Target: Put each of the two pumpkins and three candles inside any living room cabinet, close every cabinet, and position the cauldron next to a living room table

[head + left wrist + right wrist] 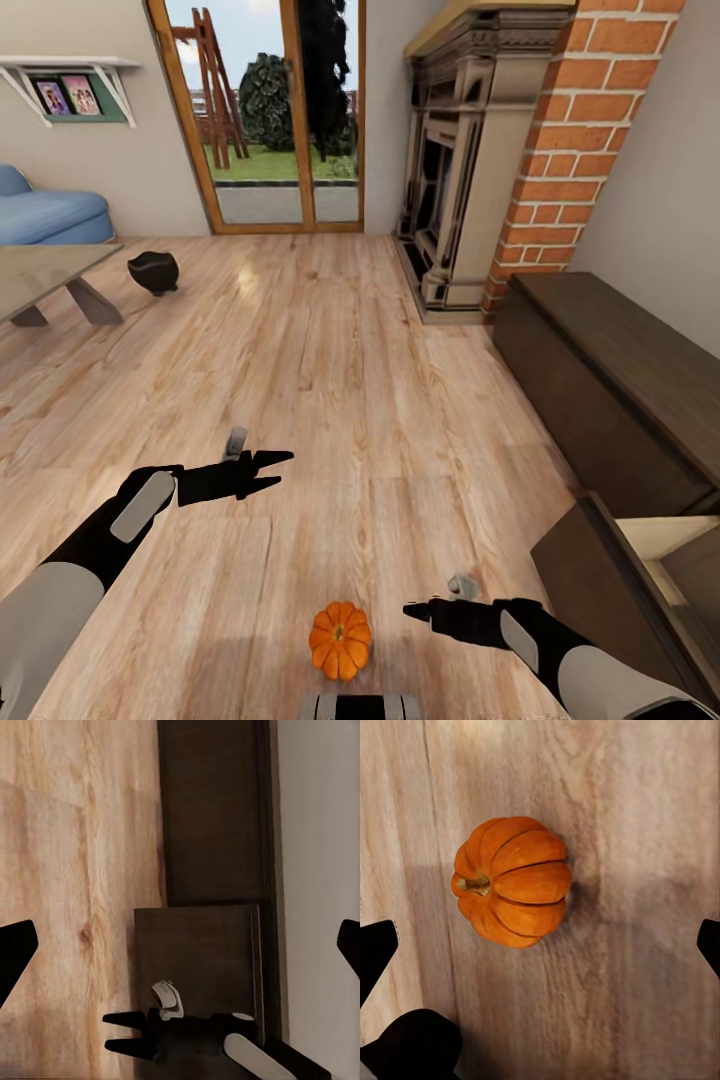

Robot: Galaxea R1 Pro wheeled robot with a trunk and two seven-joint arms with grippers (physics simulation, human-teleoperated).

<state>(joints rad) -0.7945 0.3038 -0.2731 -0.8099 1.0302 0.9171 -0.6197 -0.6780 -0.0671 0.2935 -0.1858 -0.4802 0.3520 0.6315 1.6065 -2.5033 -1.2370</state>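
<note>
**Hovering grippers, one pumpkin on the floor**

Hanging above bare wood floor (330,380), the left gripper (272,466) has its two black fingers spread wide and nothing between them; it touches nothing. The right gripper (420,608) floats low near the pumpkin (340,640), its fingers wide apart and empty, with a clear gap of floor between their tips and the fruit. In the right wrist view the pumpkin (512,881) lies on the planks between the two dark fingertips (375,949), well apart from each.

The pumpkin is round with no long axis; it sits upright in the head view, its stem facing up toward the camera.

The cauldron (153,271) stands upright on the floor just beside the table (50,268), near one slanted grey leg. Along the right wall runs the cabinet (600,390); its nearest drawer (590,590) stands pulled out, showing a pale interior. The left wrist view looks across to the cabinet (214,817) and the right gripper (124,1031) in front of it.

No readable writing or labels appear anywhere.
</note>
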